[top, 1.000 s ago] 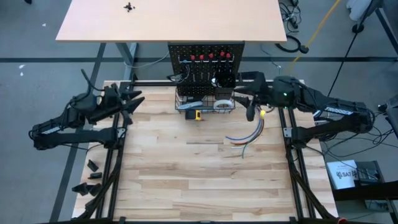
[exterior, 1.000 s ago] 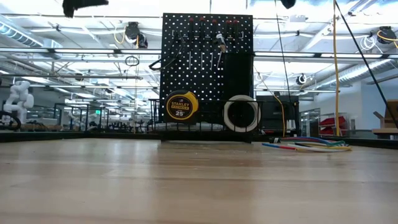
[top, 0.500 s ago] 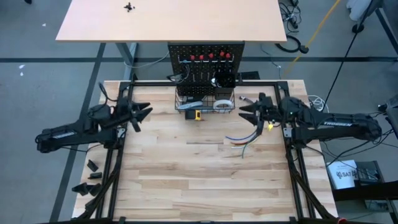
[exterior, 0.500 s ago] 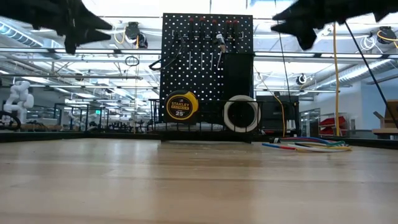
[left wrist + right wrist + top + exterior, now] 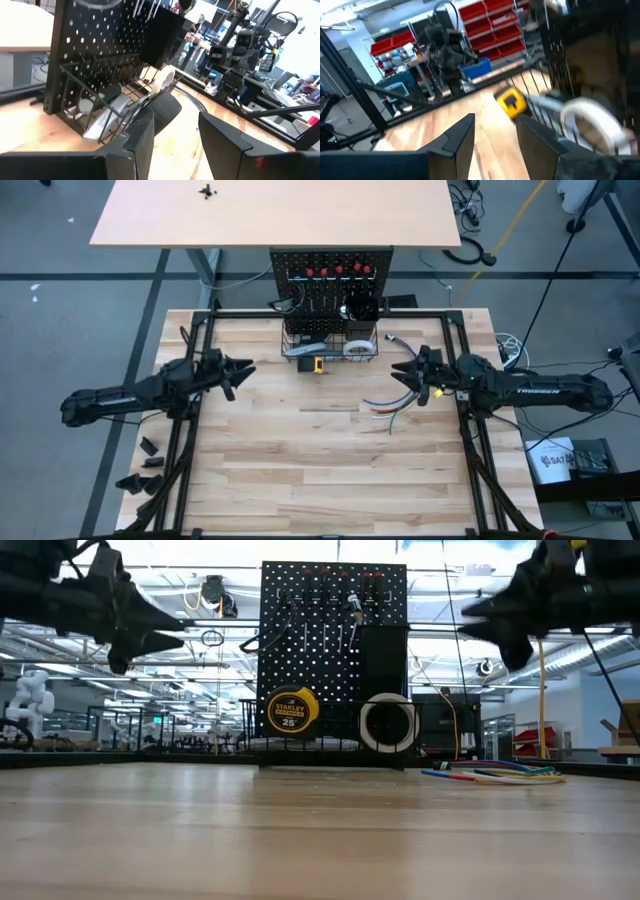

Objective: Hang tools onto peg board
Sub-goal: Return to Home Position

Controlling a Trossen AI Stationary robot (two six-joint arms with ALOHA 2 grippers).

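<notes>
The black peg board (image 5: 330, 272) stands upright at the table's far edge, with tools hanging on its hooks (image 5: 330, 615). Its wire basket (image 5: 330, 345), with a yellow tape measure (image 5: 290, 710) outside at its front, holds a white tape roll (image 5: 388, 724) and a grey utility knife (image 5: 105, 116). My left gripper (image 5: 240, 369) is open and empty, above the table to the left of the basket. My right gripper (image 5: 400, 372) is open and empty, above the table to the right of the basket. The left wrist view (image 5: 175, 137) and the right wrist view (image 5: 495, 135) show nothing between the fingers.
A bundle of curved coloured wires (image 5: 393, 402) lies on the table near my right gripper and shows in the low view (image 5: 495, 773). A peach-coloured tabletop (image 5: 275, 210) stands behind the peg board. The wooden table (image 5: 320, 470) runs toward the near edge.
Both arms have come down from high near the peg board and moved toward the table's near edge. My left gripper has also gone toward the table's right edge. Both now hang level, lower in the low view. No tool has moved.
</notes>
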